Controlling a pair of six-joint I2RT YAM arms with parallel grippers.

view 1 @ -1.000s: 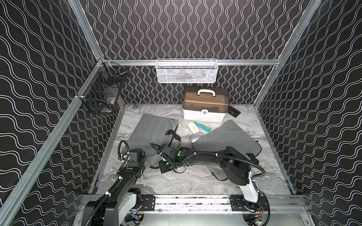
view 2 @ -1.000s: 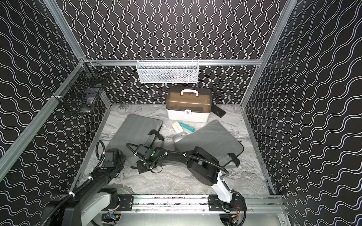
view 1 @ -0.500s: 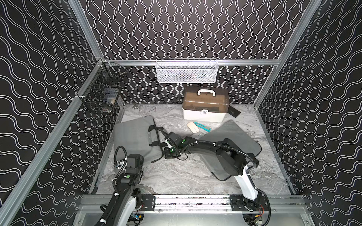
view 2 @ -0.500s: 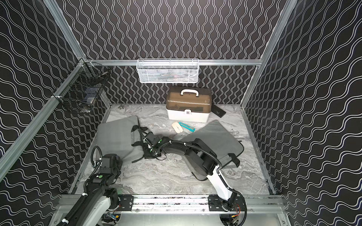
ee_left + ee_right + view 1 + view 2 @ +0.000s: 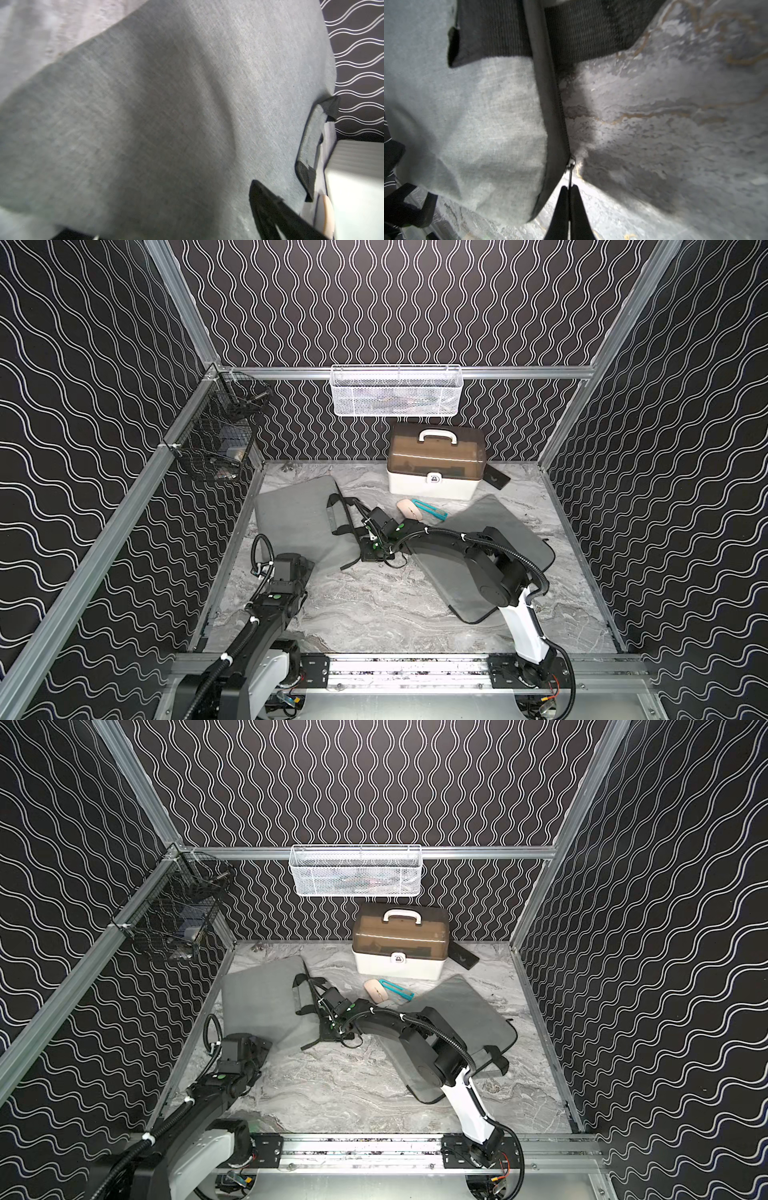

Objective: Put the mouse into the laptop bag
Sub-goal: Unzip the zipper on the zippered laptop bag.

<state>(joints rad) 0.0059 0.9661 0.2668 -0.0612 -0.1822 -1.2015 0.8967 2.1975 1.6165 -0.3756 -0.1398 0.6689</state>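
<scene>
Seemingly untouched, the mouse (image 5: 409, 509) lies near the right gripper (image 5: 569, 190).

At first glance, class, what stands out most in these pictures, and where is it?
First, the right gripper, shut on the zipper pull at the edge of the left grey laptop bag. Then the pink mouse, lying on the marble table in front of the white storage box.

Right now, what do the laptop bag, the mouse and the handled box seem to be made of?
Laptop bag: grey woven fabric, matte; the weave shows in the left wrist view.
Mouse: probably smooth plastic, pale pink, faint sheen.
Box: likely hard plastic, white below, smoky see-through lid showing dark contents.
</scene>
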